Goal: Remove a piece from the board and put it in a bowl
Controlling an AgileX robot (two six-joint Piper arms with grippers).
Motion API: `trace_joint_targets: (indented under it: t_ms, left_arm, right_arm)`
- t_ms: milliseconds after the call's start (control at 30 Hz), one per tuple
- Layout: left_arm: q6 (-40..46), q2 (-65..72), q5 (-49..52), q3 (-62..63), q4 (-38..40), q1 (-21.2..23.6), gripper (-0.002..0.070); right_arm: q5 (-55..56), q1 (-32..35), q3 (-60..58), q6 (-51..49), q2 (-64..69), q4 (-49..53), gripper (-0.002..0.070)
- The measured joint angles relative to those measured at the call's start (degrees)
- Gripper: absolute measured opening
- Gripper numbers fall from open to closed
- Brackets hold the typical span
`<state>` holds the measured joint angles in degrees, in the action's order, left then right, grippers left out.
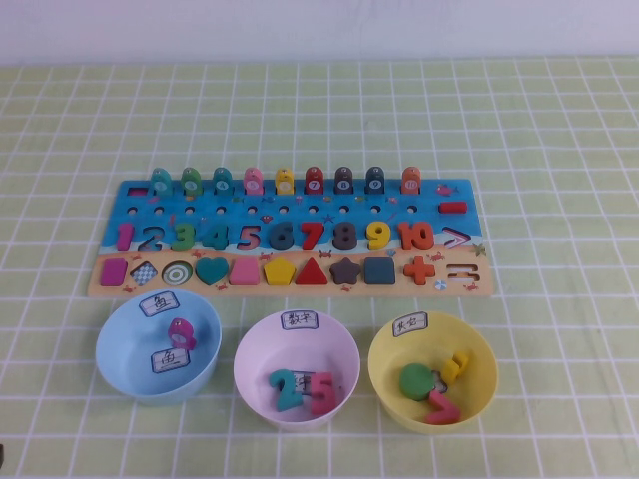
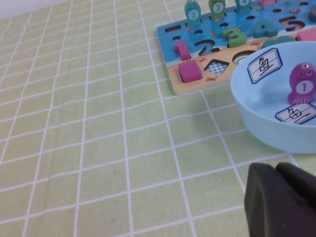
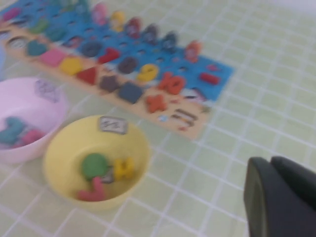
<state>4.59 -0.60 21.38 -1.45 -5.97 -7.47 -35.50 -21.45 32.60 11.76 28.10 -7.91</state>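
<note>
The pink-red chevron piece (image 1: 456, 239) lies in the yellow bowl; its slot at the right end of the number row on the board (image 1: 300, 211) is empty. The yellow bowl (image 1: 385, 351), with a white label on its rim, stands in front of the board's right end and holds a green round piece, a yellow sign piece and the chevron. It also shows in the right wrist view (image 3: 64, 149). My left gripper (image 2: 276, 168) is shut and empty, low over the cloth in front of the light blue bowl. My right gripper (image 3: 270, 160) is shut and empty, to the right of the yellow bowl. Only the left gripper shows in the high view.
A light blue bowl (image 1: 112, 351) with a purple fish piece and a pale pink-lilac bowl (image 1: 252, 351) with number pieces stand left of the yellow one. An orange-red plus (image 1: 420, 267) and a red minus bar (image 1: 452, 208) sit near the chevron's slot. Green checked cloth covers the table.
</note>
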Motion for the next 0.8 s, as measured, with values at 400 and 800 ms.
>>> trace_joint_targets:
  t_ms: [400,800]
  left_arm:
    - [0.00,0.00,0.00,0.00,0.00,0.00,-0.0005]
    - [0.00,0.00,0.00,0.00,0.00,0.00,-0.0005]
  right_arm:
    - [12.54,20.09,-19.68,0.00,-24.45,-5.52,-0.0016]
    - [16.99,21.89,-30.45,0.00,-28.63,-10.56,-0.0017]
